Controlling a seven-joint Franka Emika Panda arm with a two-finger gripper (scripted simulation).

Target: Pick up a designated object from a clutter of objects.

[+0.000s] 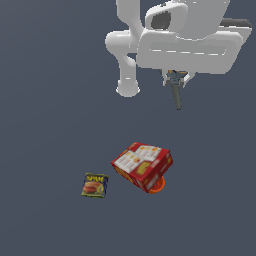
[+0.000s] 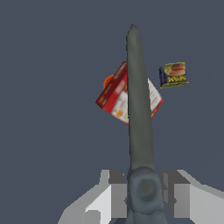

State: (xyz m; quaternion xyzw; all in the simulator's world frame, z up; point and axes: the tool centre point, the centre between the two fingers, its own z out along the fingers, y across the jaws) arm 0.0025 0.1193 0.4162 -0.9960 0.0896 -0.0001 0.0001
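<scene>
The white Franka arm's gripper (image 1: 175, 79) sits high above the dark grey floor (image 1: 45, 100), its two pale fingers (image 2: 114, 192) pressed against the pivot of the small thin pair of scissors with dark grey blades (image 2: 139, 113), so the pincer is clamped on that tool. In the exterior view the scissors (image 1: 177, 96) hang blades downward from beneath the white wrist body (image 1: 187, 47), clear of the floor and well apart from everything else. Their loop handles are hidden up among the fingers, so the handle colour cannot be made out here.

Far below, the red printed cardboard box (image 1: 142, 166) lies tilted, one end propped on the orange bowl (image 1: 157, 187), of which only a curved sliver of rim shows past the box's lower corner. The small blue-yellow SPAM tin (image 1: 95, 185) lies flat on the floor near the box, towards the exterior view's left, not touching it.

In the wrist view the long closed blades run straight out from the gripper (image 2: 144, 197) and cross in front of the red box (image 2: 114, 97). The bowl's orange edge (image 2: 107, 81) peeps out behind that box and the tin (image 2: 173, 74) lies just beside it
</scene>
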